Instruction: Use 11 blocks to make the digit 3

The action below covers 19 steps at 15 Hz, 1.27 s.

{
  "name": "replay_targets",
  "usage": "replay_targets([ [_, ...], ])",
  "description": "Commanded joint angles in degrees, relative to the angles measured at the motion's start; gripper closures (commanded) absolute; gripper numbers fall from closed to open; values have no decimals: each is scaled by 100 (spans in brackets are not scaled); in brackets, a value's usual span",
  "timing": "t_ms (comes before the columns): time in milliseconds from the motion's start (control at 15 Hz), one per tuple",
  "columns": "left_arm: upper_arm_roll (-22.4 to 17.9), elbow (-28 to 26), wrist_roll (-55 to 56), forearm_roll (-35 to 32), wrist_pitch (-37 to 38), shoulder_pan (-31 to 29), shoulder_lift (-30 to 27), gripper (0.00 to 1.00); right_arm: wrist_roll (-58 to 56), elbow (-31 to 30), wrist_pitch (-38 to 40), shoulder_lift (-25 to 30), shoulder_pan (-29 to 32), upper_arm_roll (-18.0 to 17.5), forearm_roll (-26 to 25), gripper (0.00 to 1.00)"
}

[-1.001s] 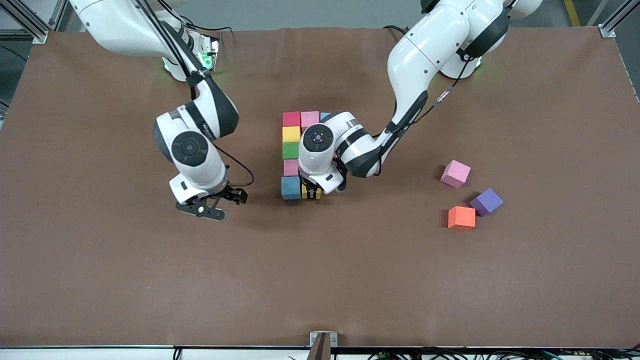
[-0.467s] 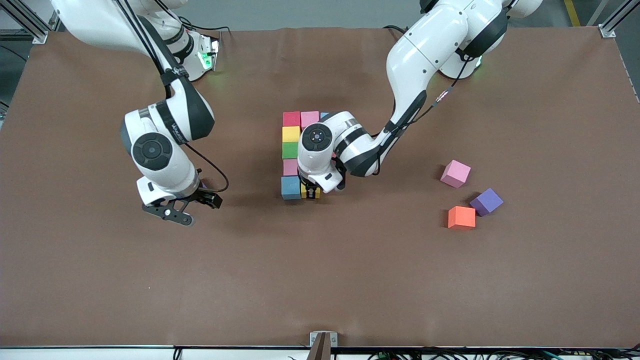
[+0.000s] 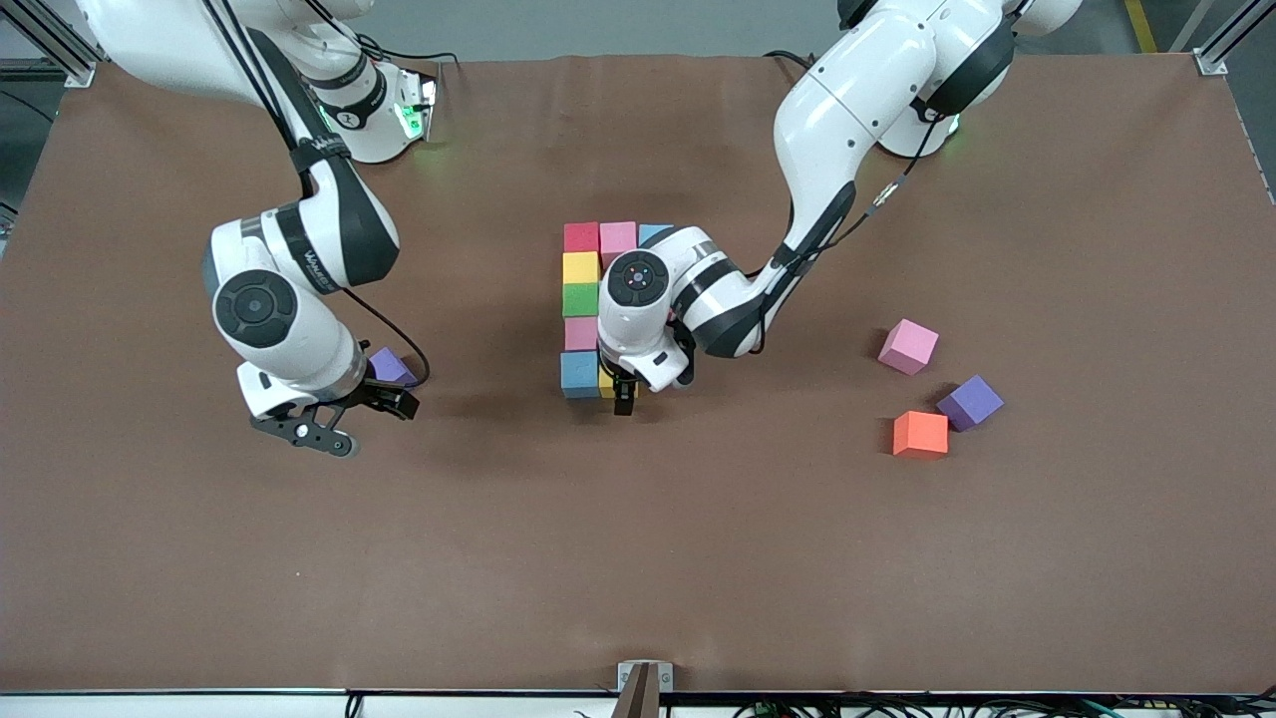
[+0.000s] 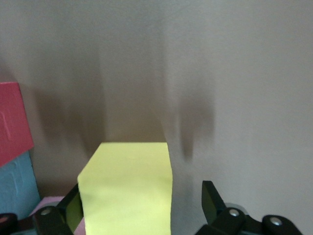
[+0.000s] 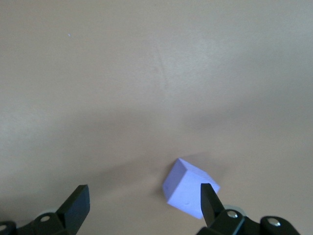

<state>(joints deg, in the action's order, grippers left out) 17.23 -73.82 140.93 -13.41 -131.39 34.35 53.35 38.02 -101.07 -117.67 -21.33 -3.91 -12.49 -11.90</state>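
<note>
Several of the blocks stand packed mid-table: red (image 3: 580, 237), pink (image 3: 618, 237) and light blue (image 3: 653, 232) in a row, then yellow (image 3: 580, 267), green (image 3: 580, 299), pink (image 3: 580, 333) and light blue (image 3: 578, 374) in a column. Beside that last cube sits a yellow cube (image 4: 126, 188) on the table, between the open fingers of my left gripper (image 3: 623, 391), with a gap on one side. The red cube (image 4: 14, 127) and a light blue cube (image 4: 17, 183) show at the edge of the left wrist view. A loose pink cube (image 3: 908, 346) and an orange cube (image 3: 920, 433) lie toward the left arm's end. My right gripper (image 3: 334, 424) is open and holds nothing.
One purple cube (image 3: 391, 366) lies beside the right gripper, and appears as the purple cube (image 5: 190, 188) in the right wrist view, next to one finger. Another purple cube (image 3: 970, 402) sits beside the orange one. Brown mat (image 3: 638, 558) covers the table.
The left gripper's fingers have opened and let go of the yellow cube. The right arm has swung toward its own end of the table, uncovering a purple cube.
</note>
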Motion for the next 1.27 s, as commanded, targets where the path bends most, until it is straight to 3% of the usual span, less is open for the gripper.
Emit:
replay_targets([
  [0,-36,-10,-13,14,78,46,-272,0,-636,95,401,173,355,-122,162,0],
  [200,-1,-501,-188,32,148,19,-658,0,-1549,438,972,234,724,-113,556,0],
  [467,-1,-1371,-715,67,219,-94,-1335,0,-2507,711,1755,462,1093,-104,593,0],
  [734,8,-2319,-1750,67,219,-752,-2178,0,-3580,825,2528,945,1559,-69,593,0],
  [934,17,-3137,-2630,58,175,-1244,-2732,0,-4205,1605,3432,955,1779,-60,593,0],
  [1201,43,-3728,-3457,58,87,-2070,-3164,0,-4321,2038,3716,972,1850,-69,514,0],
])
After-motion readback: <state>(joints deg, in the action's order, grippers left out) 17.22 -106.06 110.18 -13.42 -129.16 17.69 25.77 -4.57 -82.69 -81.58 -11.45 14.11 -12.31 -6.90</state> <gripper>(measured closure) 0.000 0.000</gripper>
